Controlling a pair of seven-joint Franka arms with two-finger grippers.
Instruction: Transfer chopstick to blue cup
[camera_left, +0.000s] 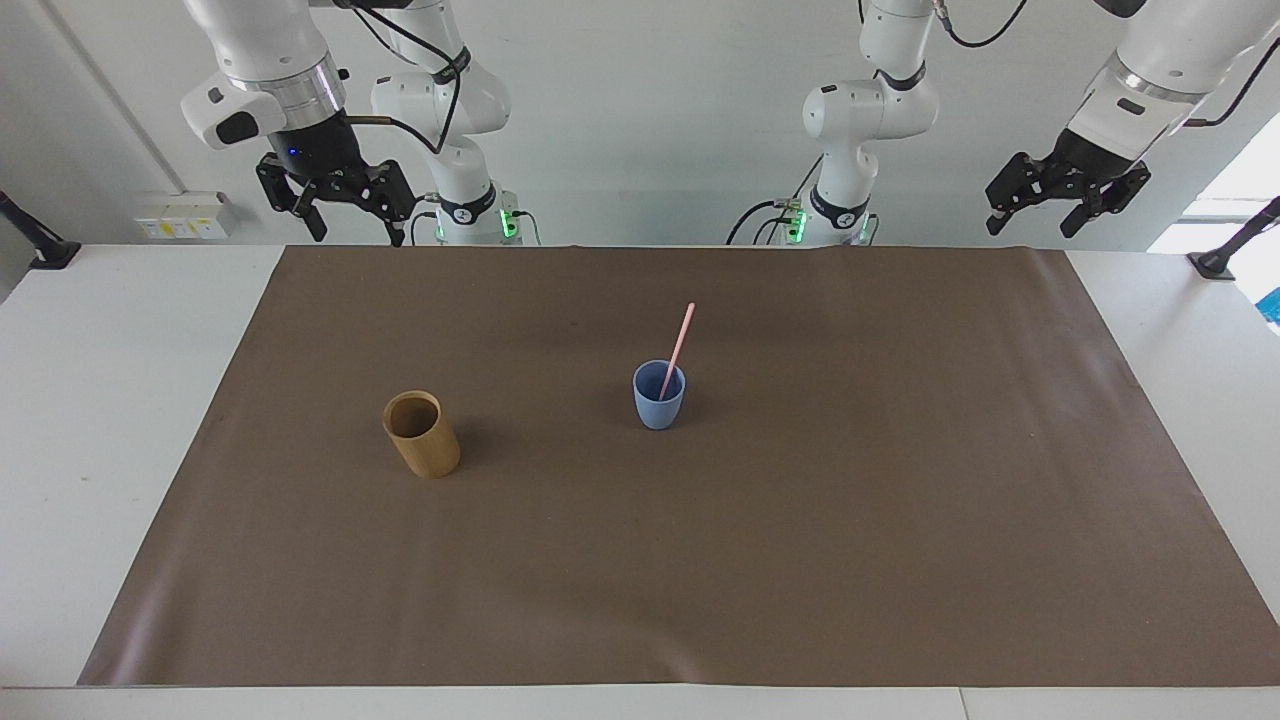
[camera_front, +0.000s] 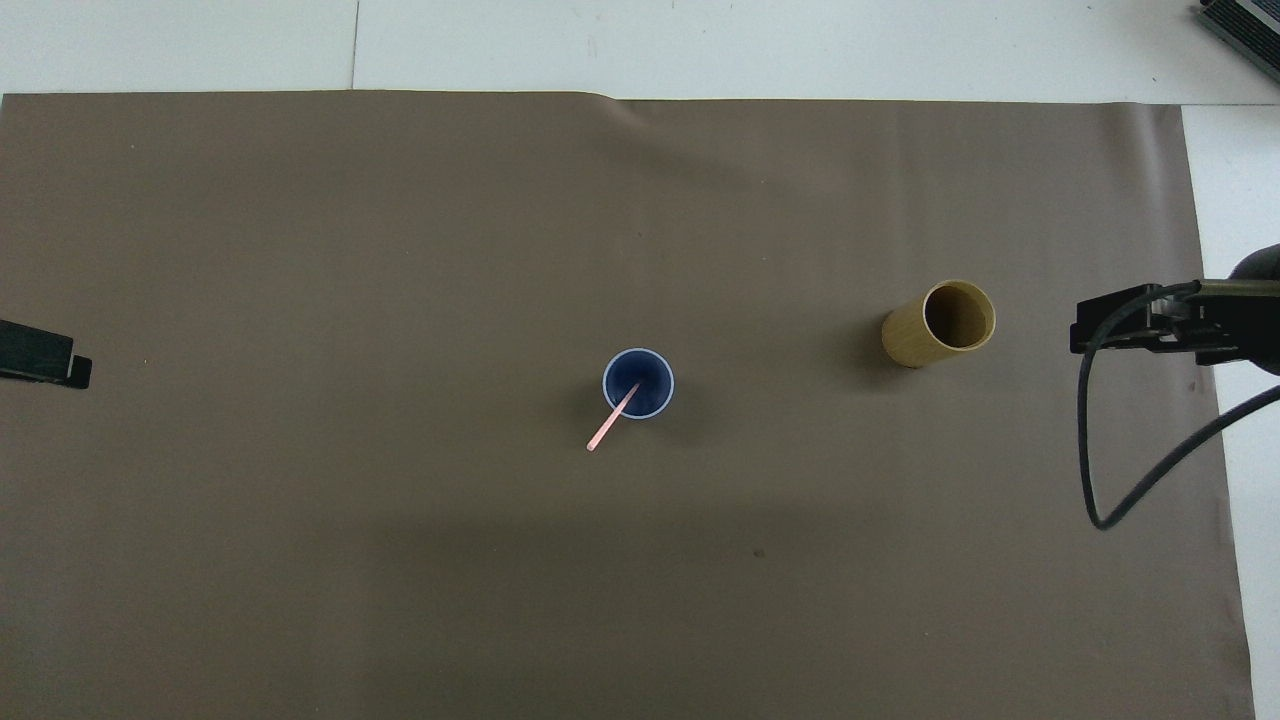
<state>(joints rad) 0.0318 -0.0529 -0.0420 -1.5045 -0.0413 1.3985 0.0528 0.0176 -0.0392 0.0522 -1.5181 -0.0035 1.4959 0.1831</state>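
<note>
The pale-pink chopstick (camera_left: 677, 347) stands in the light-blue cup (camera_left: 658, 400) at the middle of the brown mat and leans toward the robots; both also show in the overhead view, the chopstick (camera_front: 610, 425) and the cup (camera_front: 638, 383). My right gripper (camera_left: 357, 235) hangs open and empty, high over the mat's edge by its base, and shows in the overhead view (camera_front: 1110, 325). My left gripper (camera_left: 1030, 228) hangs open and empty, high at the left arm's end, with only its tip in the overhead view (camera_front: 60, 365). Both arms wait.
A tan-brown cylindrical holder (camera_left: 422, 435) stands empty on the brown mat (camera_left: 900, 560), toward the right arm's end from the blue cup. A black cable (camera_front: 1100, 470) loops down from the right gripper.
</note>
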